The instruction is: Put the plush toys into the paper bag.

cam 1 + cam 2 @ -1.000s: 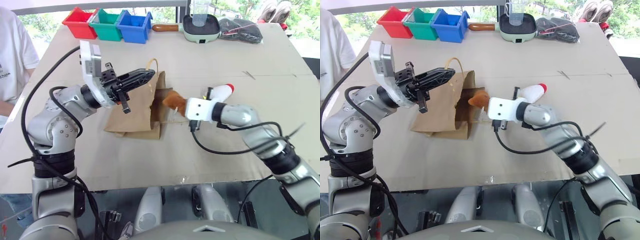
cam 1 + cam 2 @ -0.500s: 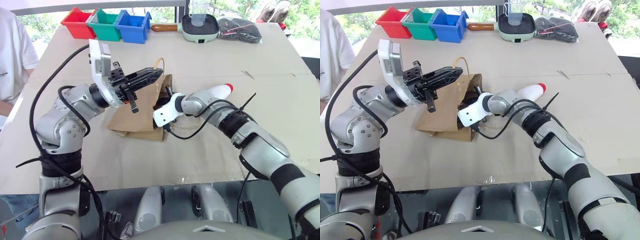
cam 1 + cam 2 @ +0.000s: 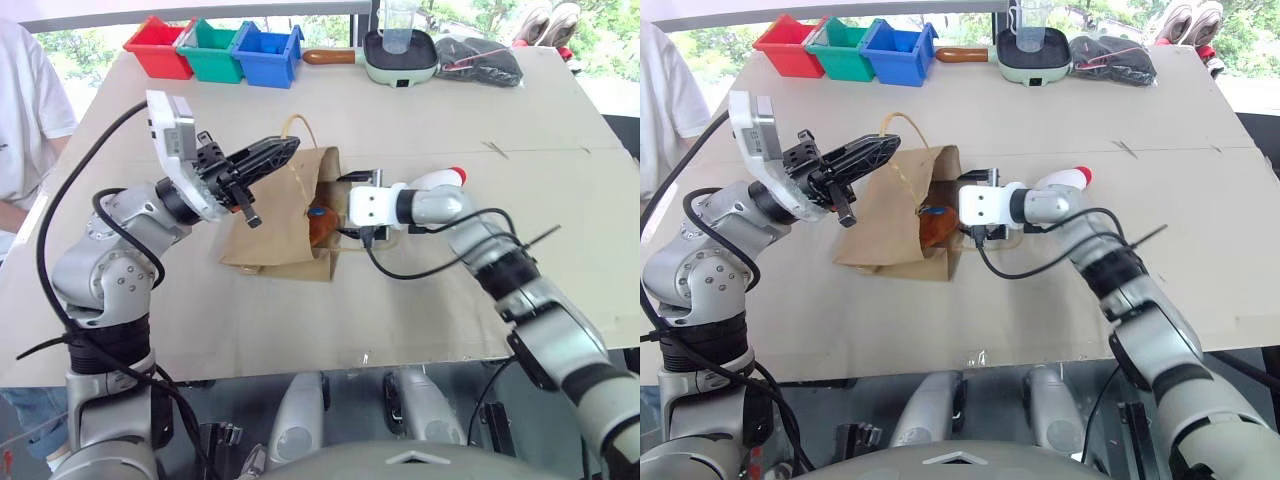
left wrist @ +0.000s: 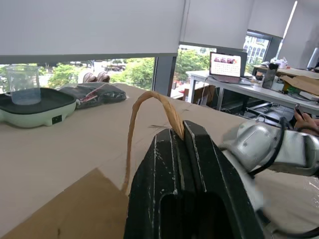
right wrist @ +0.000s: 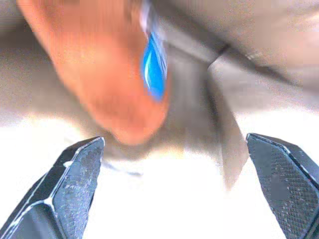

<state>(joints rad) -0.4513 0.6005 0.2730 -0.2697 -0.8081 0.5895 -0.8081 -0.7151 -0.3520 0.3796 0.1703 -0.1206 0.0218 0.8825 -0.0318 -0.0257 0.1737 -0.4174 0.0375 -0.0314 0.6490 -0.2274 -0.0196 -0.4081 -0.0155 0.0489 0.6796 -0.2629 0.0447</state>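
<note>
Inside the mouth of the paper bag [image 3: 280, 215] lies the brown plush toy [image 3: 322, 226], its blue tear showing. Just beside that mouth, the right gripper [image 5: 172, 191] hangs wide open and empty. Above the bag, the left gripper [image 3: 283, 152] is clamped on a loop handle [image 4: 149, 117]. Behind the right wrist lies the white toy [image 3: 440, 178].
</note>
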